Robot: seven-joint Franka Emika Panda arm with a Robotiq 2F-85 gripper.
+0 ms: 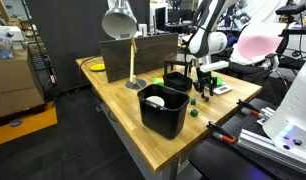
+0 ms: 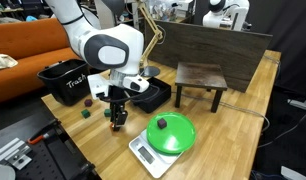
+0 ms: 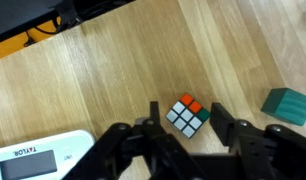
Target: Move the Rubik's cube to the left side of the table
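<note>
The Rubik's cube [image 3: 188,116] lies on the light-wood table [image 3: 103,80], its top face mostly white with some orange and green squares. My gripper [image 3: 188,111] is open and low over the table, with one black finger on each side of the cube and a small gap on both sides. In both exterior views the gripper [image 1: 203,86] [image 2: 117,118] points down at a slant near the table's edge, and its fingers hide the cube there. The table top [image 1: 123,95] [image 2: 228,135] shows in both.
A green block [image 3: 289,105] lies just beside the gripper. A white scale [image 3: 33,155] with a green bowl [image 2: 171,133] stands close by. Black bins [image 1: 163,108] [image 2: 65,82], a desk lamp [image 1: 121,25], a small wooden stool [image 2: 201,78] and a dark board [image 2: 208,42] stand on the table.
</note>
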